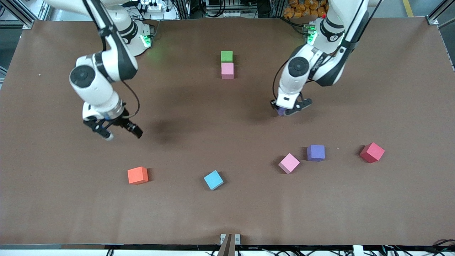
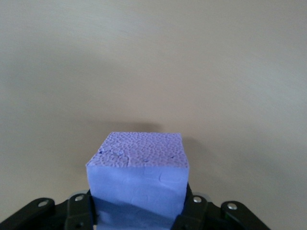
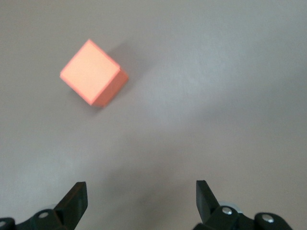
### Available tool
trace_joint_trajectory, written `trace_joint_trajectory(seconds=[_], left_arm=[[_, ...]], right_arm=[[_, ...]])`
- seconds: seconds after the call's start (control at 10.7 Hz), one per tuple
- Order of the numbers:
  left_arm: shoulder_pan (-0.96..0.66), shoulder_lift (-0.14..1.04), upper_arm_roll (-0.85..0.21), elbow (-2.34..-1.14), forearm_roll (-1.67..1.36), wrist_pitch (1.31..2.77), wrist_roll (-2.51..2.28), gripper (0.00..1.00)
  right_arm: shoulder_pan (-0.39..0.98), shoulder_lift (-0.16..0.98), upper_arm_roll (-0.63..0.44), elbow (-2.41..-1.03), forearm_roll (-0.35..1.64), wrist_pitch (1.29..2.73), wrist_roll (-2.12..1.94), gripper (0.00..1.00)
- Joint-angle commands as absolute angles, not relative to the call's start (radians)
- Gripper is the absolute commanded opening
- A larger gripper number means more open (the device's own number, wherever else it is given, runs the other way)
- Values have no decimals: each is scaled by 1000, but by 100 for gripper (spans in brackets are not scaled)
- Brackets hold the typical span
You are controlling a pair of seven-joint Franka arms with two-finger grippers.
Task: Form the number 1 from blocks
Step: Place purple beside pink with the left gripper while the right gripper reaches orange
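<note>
Purple block (image 2: 137, 177) clamped between left jaws, apparently lifted.

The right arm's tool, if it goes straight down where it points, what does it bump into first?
Probably just the bare brown table. The right tool hangs open over it; the orange foam cube lies off to one side of its line, though depth is unclear.

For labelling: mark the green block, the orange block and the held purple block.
green block (image 1: 226, 56), front view, top face.
orange block (image 3: 90, 71), right wrist view, top face.
held purple block (image 2: 139, 151), left wrist view, dimpled top face.
</note>
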State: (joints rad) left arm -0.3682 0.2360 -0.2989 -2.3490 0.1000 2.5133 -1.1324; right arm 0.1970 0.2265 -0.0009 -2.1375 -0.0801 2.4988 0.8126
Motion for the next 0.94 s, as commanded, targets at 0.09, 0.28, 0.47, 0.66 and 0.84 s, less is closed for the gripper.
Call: trace_joint_trajectory(seconds=[0.09,0.28,0.47,0.66,0.84], left_arm=[[-460,247,-354,-2249,126,2436,-1108,0],[-541,277,-359,-2226,126,2436,-1103,0],[-600,305,-359,-2204,126,2436,-1097,0],[-647,343,-357,-2171,123,2436,-1092,0],[-669,368,-348,-2131,112,2436,-1092,0]], right_arm=[[158,431,-14,-1900,-92,2480,412,100],[158,501,-18,-1823,-92,2479,231,100],[167,537,-20,-1777,-94,2479,197,100],[172,595,-18,-1718,-75,2480,182,100],[173,641,-18,-1678,-68,2482,186,100]])
